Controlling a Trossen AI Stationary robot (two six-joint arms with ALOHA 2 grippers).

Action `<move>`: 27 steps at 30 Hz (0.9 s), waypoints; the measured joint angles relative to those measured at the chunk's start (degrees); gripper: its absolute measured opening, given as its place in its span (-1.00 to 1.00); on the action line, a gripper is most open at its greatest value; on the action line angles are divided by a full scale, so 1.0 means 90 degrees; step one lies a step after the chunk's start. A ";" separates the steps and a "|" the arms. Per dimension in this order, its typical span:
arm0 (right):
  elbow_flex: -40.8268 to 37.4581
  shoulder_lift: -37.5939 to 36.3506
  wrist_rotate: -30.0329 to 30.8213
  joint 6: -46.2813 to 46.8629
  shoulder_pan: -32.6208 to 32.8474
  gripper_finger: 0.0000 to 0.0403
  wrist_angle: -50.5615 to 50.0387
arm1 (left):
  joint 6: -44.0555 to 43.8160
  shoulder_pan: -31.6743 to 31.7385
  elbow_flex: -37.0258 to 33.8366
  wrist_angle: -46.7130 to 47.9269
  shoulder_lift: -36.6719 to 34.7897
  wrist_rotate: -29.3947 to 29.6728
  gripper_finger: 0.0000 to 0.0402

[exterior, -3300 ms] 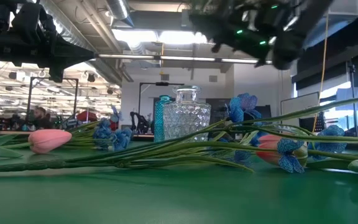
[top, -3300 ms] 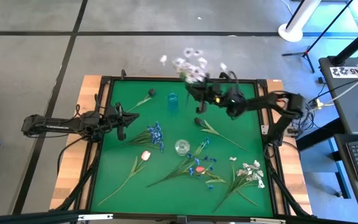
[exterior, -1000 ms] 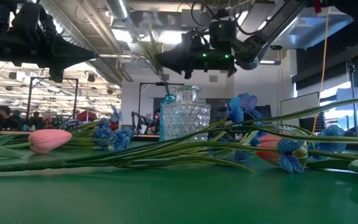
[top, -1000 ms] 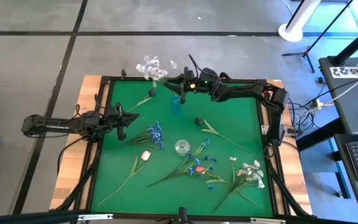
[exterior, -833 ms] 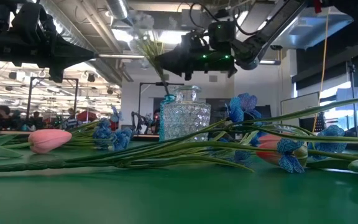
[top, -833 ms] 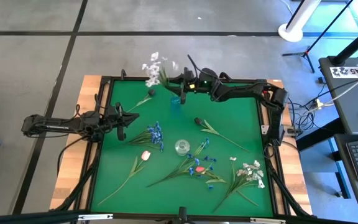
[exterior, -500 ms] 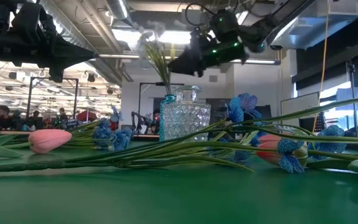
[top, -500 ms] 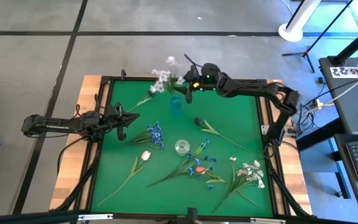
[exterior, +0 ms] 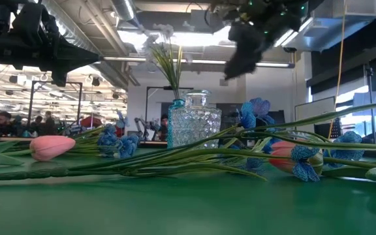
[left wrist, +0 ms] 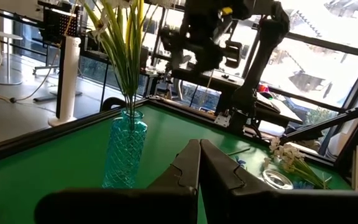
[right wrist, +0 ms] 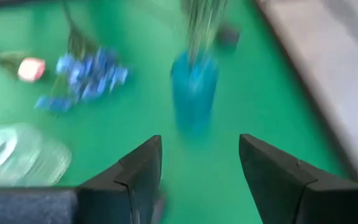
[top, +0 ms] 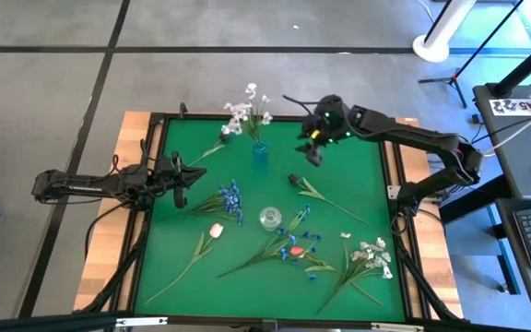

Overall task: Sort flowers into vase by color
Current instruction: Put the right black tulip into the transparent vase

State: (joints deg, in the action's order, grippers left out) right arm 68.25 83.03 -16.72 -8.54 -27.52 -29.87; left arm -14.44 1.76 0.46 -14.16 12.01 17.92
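We see a white sprig (top: pixel 245 109) standing upright in the blue vase (top: pixel 260 151) at twelve o'clock on the mat. A clear glass vase (top: pixel 269 218) stands at the centre. A dark bud (top: pixel 224 137) lies at eleven, blue blossoms (top: pixel 230 197) at nine, a pink tulip (top: pixel 216 230) at eight, a dark-headed stem (top: pixel 296 181) at two, mixed blue and red flowers (top: pixel 297 243) at six, white blossoms (top: pixel 373 254) at four.

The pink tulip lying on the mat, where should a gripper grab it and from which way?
Grip the pink tulip on its thin green stem just behind the bud, coming straight down from above. It lies flat on the green mat, and the stem runs diagonally, so set the fingers across that line.
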 joint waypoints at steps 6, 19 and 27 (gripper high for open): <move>-0.0360 0.0001 0.0287 0.0584 0.0592 0.06 -0.1561 | 0.0000 0.0000 0.0001 0.0003 0.0000 0.0002 -1.00; -0.1237 -0.0133 0.3068 0.1884 0.2973 0.06 -0.2587 | 0.0000 -0.0002 -0.0001 0.0003 0.0000 0.0002 -1.00; -0.2437 -0.1104 0.2714 0.2378 0.3314 0.06 -0.1620 | -0.0002 0.0000 -0.0001 0.0005 -0.0001 0.0002 -1.00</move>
State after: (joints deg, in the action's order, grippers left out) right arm 46.32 73.10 7.71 12.86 2.31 -44.45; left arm -14.45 1.76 0.45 -14.11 12.00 17.93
